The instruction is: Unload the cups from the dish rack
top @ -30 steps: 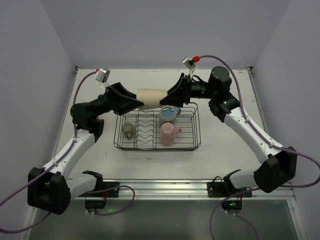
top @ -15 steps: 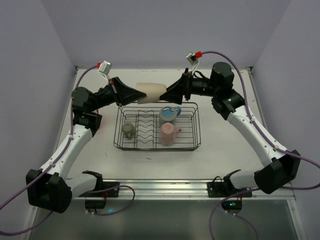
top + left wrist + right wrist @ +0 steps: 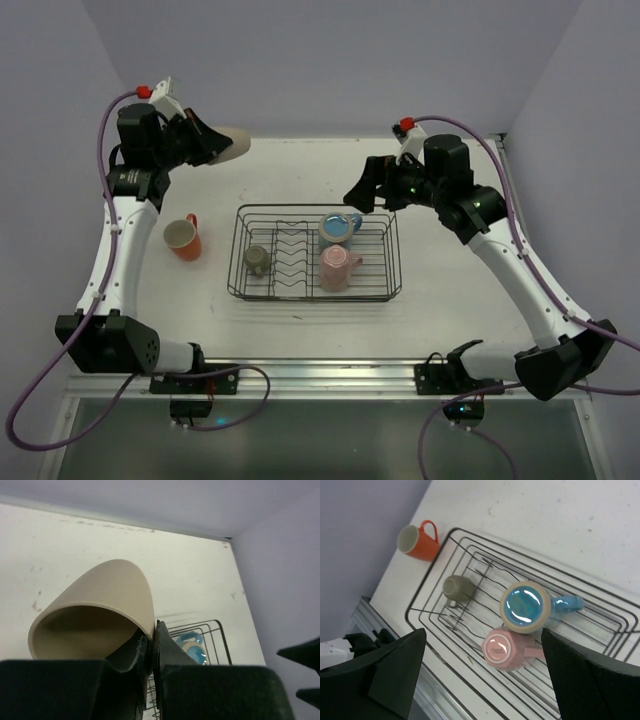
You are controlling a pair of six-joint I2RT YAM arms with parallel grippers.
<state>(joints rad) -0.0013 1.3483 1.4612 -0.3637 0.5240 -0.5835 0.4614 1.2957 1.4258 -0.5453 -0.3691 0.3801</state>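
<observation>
My left gripper (image 3: 214, 148) is raised over the table's back left corner, shut on the rim of the beige cup (image 3: 231, 144), which lies on its side in the air. In the left wrist view one finger sits inside that beige cup (image 3: 95, 605) and one outside, and my left gripper (image 3: 151, 641) pinches the wall. The orange cup (image 3: 183, 238) stands on the table left of the dish rack (image 3: 310, 297). Inside the rack are the light blue cup (image 3: 340, 228), the pink cup (image 3: 337, 268) and the olive-grey cup (image 3: 257, 261). My right gripper (image 3: 362, 190) hangs open and empty above the rack's back right.
From the right wrist, the dish rack (image 3: 470, 535) holds the light blue cup (image 3: 525, 607), pink cup (image 3: 502, 650) and olive-grey cup (image 3: 457, 589) upside down. The orange cup (image 3: 417, 541) stands beyond the rack. Walls close in on three sides.
The right gripper let go of the beige cup, opened and drew back right. The left gripper closed on the cup and swung it from above the rack to the back left.
</observation>
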